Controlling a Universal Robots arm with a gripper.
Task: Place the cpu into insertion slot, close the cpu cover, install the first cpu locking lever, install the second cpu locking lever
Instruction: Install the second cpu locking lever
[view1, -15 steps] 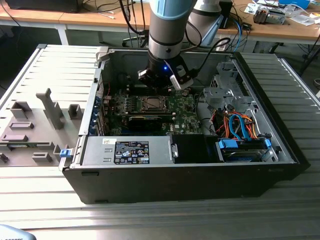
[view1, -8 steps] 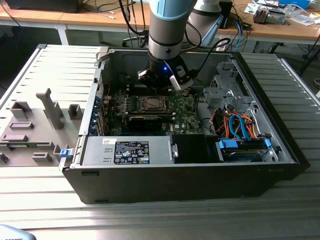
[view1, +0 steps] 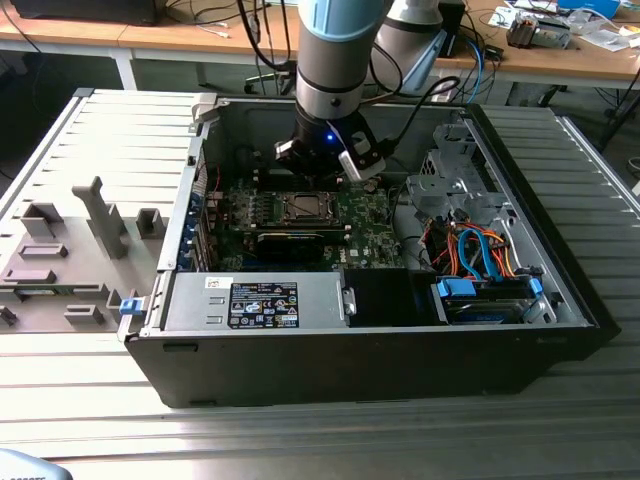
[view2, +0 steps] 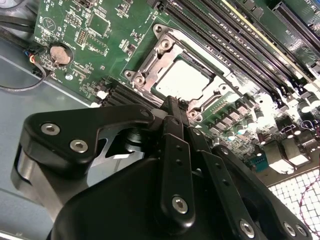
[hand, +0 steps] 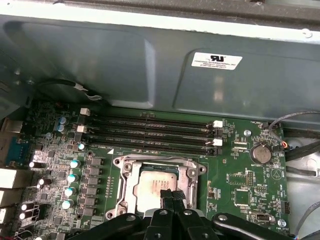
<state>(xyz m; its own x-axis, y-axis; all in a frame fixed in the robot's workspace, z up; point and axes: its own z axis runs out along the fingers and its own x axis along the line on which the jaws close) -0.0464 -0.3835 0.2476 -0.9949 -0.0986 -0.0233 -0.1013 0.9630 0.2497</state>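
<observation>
From my station I see an open computer case lying on a ribbed metal table, with the arm reaching down into it. Inside the case sit the green motherboard, a silver-grey power supply box along the near wall, a bundle of blue and orange cables toward the exterior view's right, and a bare metal drive cage behind them. On the board, the insertion slot holds the cpu, its pale metal top lying flat inside the socket; in the second wrist view the same chip shows framed by the cpu cover, which lies down around it, though I cannot tell whether it is fully latched. The gripper hangs just above the near edge of the chip, and in both wrist views its black fingertips are pressed together with nothing between them. Whether the tips touch the chip I cannot tell. The gripper's own linkage hides the near side of the socket, so the locking levers there are hard to make out. Four long memory slots run beside the socket, and a round coin battery sits well apart from it. Grey plastic fixtures stand on the table outside the case, at the exterior view's left.
</observation>
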